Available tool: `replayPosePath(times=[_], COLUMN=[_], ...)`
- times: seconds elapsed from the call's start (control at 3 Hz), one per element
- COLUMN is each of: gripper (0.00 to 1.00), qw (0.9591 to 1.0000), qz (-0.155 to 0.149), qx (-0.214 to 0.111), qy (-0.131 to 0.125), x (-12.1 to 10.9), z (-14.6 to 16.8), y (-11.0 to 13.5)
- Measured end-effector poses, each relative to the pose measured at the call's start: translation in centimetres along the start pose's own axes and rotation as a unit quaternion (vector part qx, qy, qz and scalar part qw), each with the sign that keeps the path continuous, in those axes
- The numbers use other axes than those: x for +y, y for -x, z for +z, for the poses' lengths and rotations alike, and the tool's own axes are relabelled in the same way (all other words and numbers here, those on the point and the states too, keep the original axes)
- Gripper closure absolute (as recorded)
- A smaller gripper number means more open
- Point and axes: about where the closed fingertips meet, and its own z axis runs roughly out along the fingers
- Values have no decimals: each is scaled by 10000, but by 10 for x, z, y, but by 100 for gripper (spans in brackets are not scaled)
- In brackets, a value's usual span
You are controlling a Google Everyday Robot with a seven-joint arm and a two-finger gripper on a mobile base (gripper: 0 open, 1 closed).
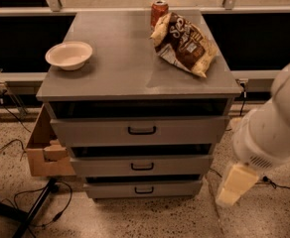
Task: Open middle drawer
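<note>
The grey cabinet (135, 73) has three drawers, all closed or nearly so. The middle drawer (105, 166) has a wide flat front with a small black loop handle (142, 166). The taller top drawer (95, 131) is above it and the slimmer lowest drawer (110, 189) below. My white arm (271, 128) reaches down at the right of the cabinet. My cream-coloured gripper (233, 186) hangs low near the floor, to the right of the lower drawers and apart from the handles.
On the cabinet top are a white bowl (69, 55), a brown chip bag (183, 42) and a soda can (159, 11). An open cardboard box (44, 145) stands left of the cabinet. Cables and a black stand leg (36, 209) lie on the speckled floor.
</note>
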Motion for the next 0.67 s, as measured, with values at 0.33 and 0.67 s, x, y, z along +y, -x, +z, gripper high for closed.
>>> replayPosePath(times=[0.33,0.67], gripper=[0,0], qw=[9993,9974], qz=[-94,-195], qx=[298,581], qy=[180,370], x=[27,50], z=[78,155], y=[-16,-32])
